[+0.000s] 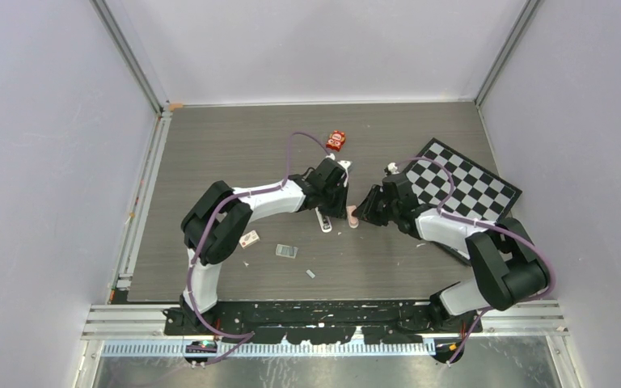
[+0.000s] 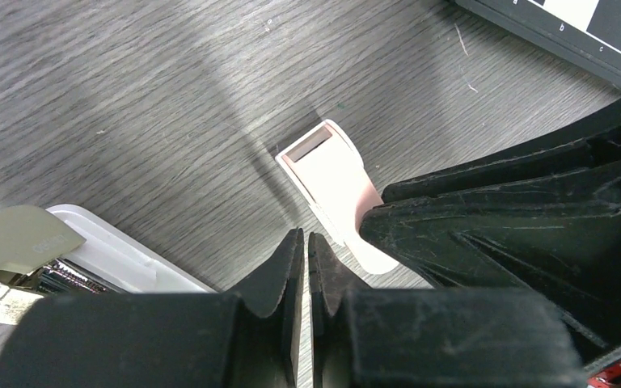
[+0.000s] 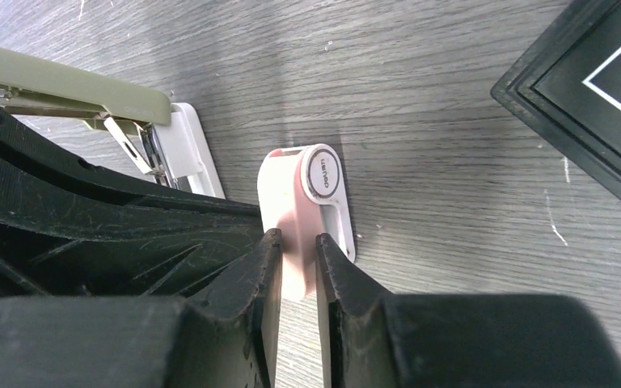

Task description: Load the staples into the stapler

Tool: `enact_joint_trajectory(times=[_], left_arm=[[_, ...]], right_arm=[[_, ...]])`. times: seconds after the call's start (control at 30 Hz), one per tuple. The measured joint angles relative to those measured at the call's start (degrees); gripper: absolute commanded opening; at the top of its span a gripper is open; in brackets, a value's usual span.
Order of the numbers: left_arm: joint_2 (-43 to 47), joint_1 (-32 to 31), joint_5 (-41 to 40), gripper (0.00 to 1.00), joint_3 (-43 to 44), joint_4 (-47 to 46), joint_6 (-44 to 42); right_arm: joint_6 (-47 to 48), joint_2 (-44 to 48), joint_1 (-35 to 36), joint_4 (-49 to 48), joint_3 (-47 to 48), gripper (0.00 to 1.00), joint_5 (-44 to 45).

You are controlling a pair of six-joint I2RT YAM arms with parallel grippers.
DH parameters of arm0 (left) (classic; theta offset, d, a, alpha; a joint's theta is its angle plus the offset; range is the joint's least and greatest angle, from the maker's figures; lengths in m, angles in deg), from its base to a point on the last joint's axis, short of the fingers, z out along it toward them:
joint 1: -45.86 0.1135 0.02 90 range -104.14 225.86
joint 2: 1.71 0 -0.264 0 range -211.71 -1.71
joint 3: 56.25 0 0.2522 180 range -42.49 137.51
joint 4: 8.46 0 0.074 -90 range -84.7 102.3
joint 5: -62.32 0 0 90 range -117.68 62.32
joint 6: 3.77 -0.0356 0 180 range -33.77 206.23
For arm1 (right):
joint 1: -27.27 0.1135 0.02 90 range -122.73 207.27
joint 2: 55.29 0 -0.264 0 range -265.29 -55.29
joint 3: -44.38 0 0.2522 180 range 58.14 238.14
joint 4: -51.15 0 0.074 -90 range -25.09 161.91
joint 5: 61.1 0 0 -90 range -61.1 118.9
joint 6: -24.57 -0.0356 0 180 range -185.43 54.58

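Note:
The olive-grey stapler lies mid-table with its lid raised off its white base. In the left wrist view the stapler shows at the left edge. In the right wrist view the stapler shows its pale metal channel. A silvery square block of staples and a tiny strip lie nearer the arms. My left gripper is shut and empty, between the stapler and a pink-and-white piece. My right gripper is shut on that pink-and-white piece, which rests on the table.
A checkerboard lies at the right, its corner showing in the right wrist view. A red packet lies behind the grippers. A small white-and-red box sits left of the staples. The two grippers are nearly touching.

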State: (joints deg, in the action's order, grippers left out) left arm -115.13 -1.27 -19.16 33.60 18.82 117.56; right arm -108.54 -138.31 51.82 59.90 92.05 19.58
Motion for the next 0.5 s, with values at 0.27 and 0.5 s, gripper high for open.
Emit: enact_joint_trajectory(times=[0.27, 0.5], left_arm=[[1.9, 0.0, -0.9, 0.25, 1.6, 3.6, -0.5], [13.6, 0.0, -4.9, 0.70, 1.9, 7.3, -3.0]], right_arm=[[3.1, 3.8, 0.1, 15.1, 5.6, 0.42, 2.6], [6.6, 11.5, 0.3, 25.7, 12.0, 0.49, 3.5]])
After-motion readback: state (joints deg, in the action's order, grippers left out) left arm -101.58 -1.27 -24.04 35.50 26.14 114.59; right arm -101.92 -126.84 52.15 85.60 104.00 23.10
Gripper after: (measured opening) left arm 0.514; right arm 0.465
